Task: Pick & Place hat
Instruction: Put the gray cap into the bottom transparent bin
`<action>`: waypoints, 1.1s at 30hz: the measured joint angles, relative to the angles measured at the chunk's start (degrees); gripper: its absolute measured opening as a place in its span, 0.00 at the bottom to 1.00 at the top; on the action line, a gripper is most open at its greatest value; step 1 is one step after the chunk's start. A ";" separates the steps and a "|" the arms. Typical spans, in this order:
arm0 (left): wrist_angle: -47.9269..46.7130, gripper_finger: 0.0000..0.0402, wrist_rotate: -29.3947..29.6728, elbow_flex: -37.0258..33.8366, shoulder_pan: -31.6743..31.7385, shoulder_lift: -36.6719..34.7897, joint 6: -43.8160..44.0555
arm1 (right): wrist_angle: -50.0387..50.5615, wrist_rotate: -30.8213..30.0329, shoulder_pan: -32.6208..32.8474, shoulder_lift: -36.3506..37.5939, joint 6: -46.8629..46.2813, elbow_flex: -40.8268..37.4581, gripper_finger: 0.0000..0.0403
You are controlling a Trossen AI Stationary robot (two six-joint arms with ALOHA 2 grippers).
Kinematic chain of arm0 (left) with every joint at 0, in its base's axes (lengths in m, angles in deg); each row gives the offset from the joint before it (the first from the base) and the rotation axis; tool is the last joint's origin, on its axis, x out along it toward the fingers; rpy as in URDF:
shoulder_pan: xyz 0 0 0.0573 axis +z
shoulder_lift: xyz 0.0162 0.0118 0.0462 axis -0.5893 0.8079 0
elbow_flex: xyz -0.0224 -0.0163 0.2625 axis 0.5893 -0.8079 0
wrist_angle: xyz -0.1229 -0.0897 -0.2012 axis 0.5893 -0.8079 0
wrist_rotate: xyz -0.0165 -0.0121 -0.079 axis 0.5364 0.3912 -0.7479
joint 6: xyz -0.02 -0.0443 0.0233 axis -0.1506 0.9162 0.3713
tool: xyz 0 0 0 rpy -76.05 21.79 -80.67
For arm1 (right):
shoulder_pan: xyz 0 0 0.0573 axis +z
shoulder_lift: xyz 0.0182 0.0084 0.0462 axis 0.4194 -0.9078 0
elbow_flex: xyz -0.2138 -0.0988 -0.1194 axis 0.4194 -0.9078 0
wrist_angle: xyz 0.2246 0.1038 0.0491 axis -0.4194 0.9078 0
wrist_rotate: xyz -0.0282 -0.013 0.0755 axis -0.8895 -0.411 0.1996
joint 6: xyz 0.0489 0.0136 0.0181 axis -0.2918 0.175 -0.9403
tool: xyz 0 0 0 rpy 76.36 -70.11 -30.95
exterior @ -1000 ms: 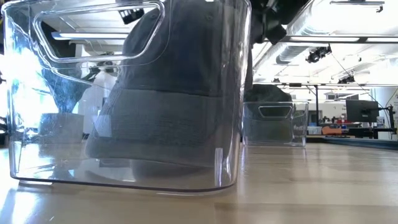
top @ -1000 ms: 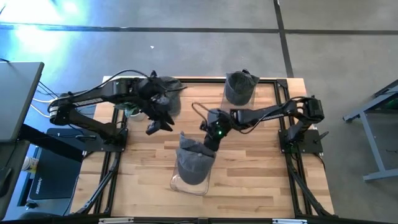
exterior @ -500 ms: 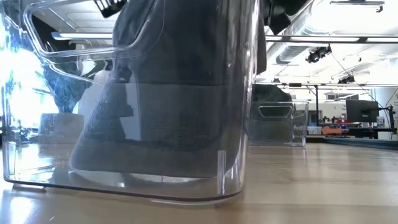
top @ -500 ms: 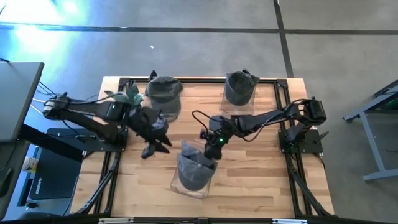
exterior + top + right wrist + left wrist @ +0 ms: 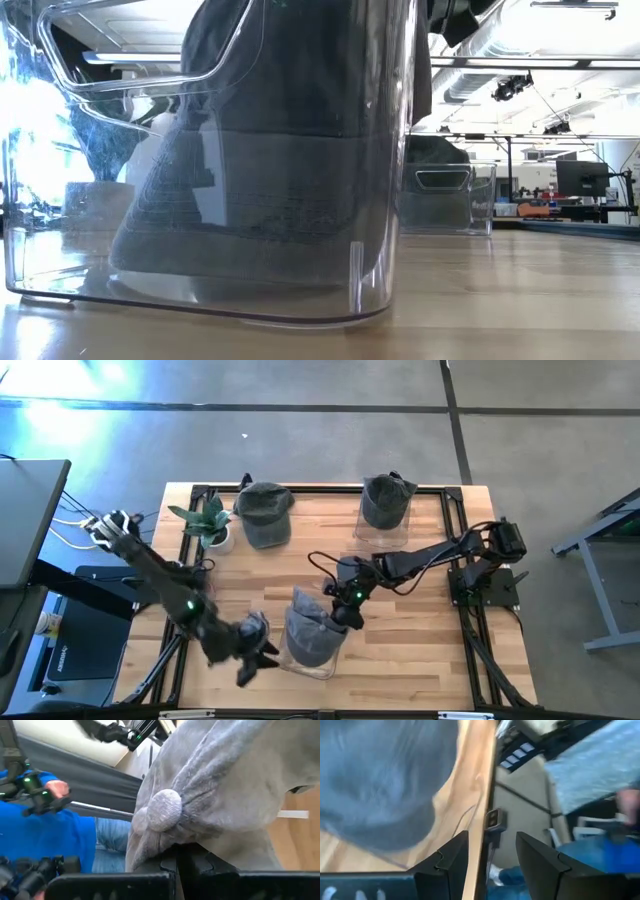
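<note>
Open wood: table (image 5: 420,650) near-right quarter and centre strip, both passable for my pincers. Obstacles: clear bin (image 5: 308,650) with grey hat (image 5: 312,628) near front centre; second hat (image 5: 264,512), plant (image 5: 210,522) and far bin (image 5: 384,510) along the far edge.

Hat top lost above the low view!
The grey hat (image 5: 270,180) runs off the top edge; motion blur smears the left wrist view's grey cloth (image 5: 380,775).

Three hats (image 5: 312,628), two bins (image 5: 306,656), one plant (image 5: 210,520)

Matt grey cloth hat (image 5: 312,632), glossy clear plastic bin (image 5: 380,200)
</note>
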 joint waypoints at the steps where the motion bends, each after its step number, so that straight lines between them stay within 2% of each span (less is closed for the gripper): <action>1: 0.13 0.40 1.46 0.00 -0.86 2.10 2.12 | -0.01 0.11 0.33 0.00 0.21 0.00 0.00; 4: 0.23 0.40 4.44 -0.07 -1.66 7.67 7.46 | -0.01 0.81 1.14 0.00 0.58 0.00 0.01; 9: 0.41 0.40 10.35 0.54 -1.54 13.15 9.79 | -4.08 3.92 2.46 0.00 -0.29 0.00 0.00; 13: 0.44 0.40 16.84 2.02 -1.54 13.67 8.95 | -7.29 5.53 3.81 -0.07 -0.39 0.00 0.01; 16: 0.24 0.40 19.64 3.20 -1.54 13.68 6.63 | -7.99 6.10 4.16 -0.07 -0.12 0.00 0.00; 19: -0.46 0.40 20.03 4.31 -1.52 13.67 4.73 | -6.79 1.68 4.14 -0.08 -2.37 0.00 0.00; 22: -3.69 0.40 18.23 6.56 -1.52 13.69 4.91 | -7.12 -2.17 4.06 -0.09 -4.70 0.00 0.00; 27: -15.47 0.38 18.04 14.28 -1.56 13.69 4.62 | -9.51 1.03 5.68 -0.09 -6.53 0.00 0.00; 33: -27.11 0.32 25.34 25.00 -1.16 13.62 1.32 | -13.44 -0.47 8.98 -0.09 -6.43 0.00 0.00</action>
